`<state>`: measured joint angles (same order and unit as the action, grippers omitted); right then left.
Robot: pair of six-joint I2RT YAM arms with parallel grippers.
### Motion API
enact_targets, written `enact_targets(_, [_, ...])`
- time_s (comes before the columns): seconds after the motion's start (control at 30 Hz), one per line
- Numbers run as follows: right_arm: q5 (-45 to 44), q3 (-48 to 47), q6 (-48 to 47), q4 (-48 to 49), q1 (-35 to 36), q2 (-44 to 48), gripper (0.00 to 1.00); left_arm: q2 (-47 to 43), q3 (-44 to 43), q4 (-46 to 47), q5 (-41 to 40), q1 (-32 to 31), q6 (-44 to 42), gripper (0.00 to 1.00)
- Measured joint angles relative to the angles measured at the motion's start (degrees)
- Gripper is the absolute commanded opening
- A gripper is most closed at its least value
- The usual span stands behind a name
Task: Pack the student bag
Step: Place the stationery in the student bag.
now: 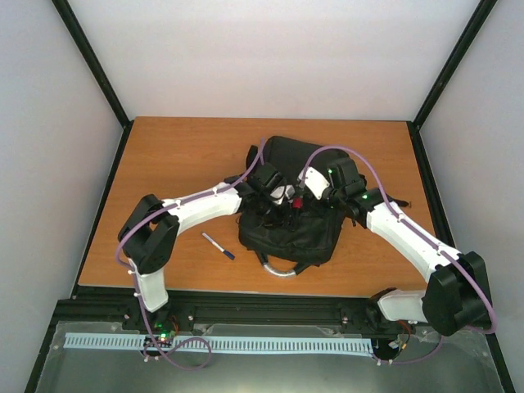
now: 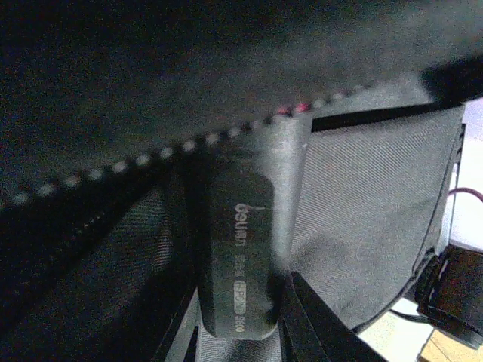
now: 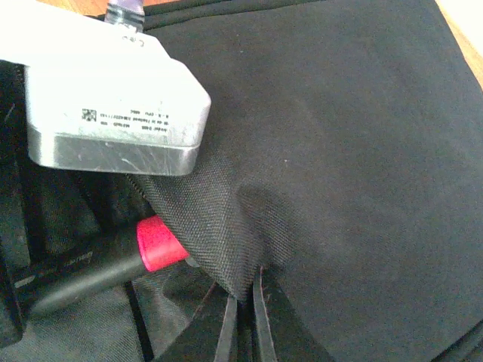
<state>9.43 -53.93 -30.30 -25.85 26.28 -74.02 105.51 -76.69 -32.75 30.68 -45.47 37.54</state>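
- The table [image 1: 180, 155] is warm brown wood. Plain white walls [image 1: 270, 57] close it in on three sides, with black frame posts [image 1: 90, 57] at the corners.
- The bag [image 1: 286, 237] is black and soft. It lies flat near the middle of the table, a little towards the right wall.
- A grey loop handle [image 1: 278, 270] sticks out of the bag's near edge onto bare wood.
- A blue pen [image 1: 218, 246] lies on the table just left of the bag, apart from it and angled.
- A white slotted strip [image 1: 213, 344] runs along the black rail, nearer the camera than the bag and beyond the table's front edge.
- The left gripper [image 1: 277, 195] is over the middle of the bag, reaching in from the bag's left.
- In the left wrist view its fingers are closed partway on a dark grey marker [image 2: 238, 256] with printed lettering. A line of zip teeth [image 2: 151, 158] runs just above the marker.
- The right gripper [image 1: 301, 196] is over the bag just right of the left one, with the two heads almost touching.
- In the right wrist view its jaws are fully closed, pinching a raised fold of the bag's woven fabric between the fingertips [image 3: 260, 320].
- A red band [image 3: 160, 243] on a dark marker shows under that lifted fold, at the bag's opening.
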Motion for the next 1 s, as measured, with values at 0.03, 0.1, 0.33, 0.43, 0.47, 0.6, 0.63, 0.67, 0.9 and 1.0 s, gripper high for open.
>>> enact_targets(0.03, [0.28, 0.07, 0.00, 0.09, 0.00, 0.00, 0.03, -0.33, 0.48, 0.33, -0.72, 0.00, 0.44, 0.01])
enact_targets(0.1, [0.90, 0.26, 0.00, 0.35, 0.00, 0.00, 0.03, -1.14, 1.09, 0.37, -2.54, -0.02, 1.31, 0.01])
enact_targets(0.33, [1.79, 0.50, 0.42, 0.94, -0.02, 0.09, 0.03, 0.39, -1.86, 0.31, -2.97, -0.02, 1.77, 0.03])
enact_targets(0.43, [1.90, 0.87, 0.79, 1.22, -0.07, 0.61, 0.03, 1.44, -2.51, 1.55, -1.18, 0.02, 2.10, 0.04])
enact_targets(0.47, [1.90, 0.92, 0.83, 1.25, -0.11, 0.72, 0.03, 1.75, -2.80, 1.70, -0.66, 0.02, 2.16, 0.04])
enact_targets(0.6, [1.88, 1.36, 0.96, 1.29, -0.22, 1.36, 0.03, 3.58, -5.66, 1.70, 0.68, 0.02, 2.47, 0.06])
enact_targets(0.63, [1.95, 1.49, 1.01, 1.29, -0.22, 1.62, 0.03, 4.59, -7.32, 1.46, 0.72, 0.02, 2.58, 0.07])
enact_targets(0.67, [1.92, 1.55, 1.03, 1.29, -0.22, 1.79, 0.03, 5.53, -8.87, 0.72, 0.57, 0.02, 2.64, 0.09])
enact_targets(0.9, [1.33, 1.75, 1.03, 1.66, -0.59, 1.99, 0.03, 11.37, -18.34, -6.10, -3.08, -0.15, 3.19, 0.26])
enact_targets(1.0, [1.44, 1.79, 1.01, 1.68, -0.57, 1.99, 0.03, 10.45, -17.05, -5.51, -3.74, -0.20, 4.24, 0.37])
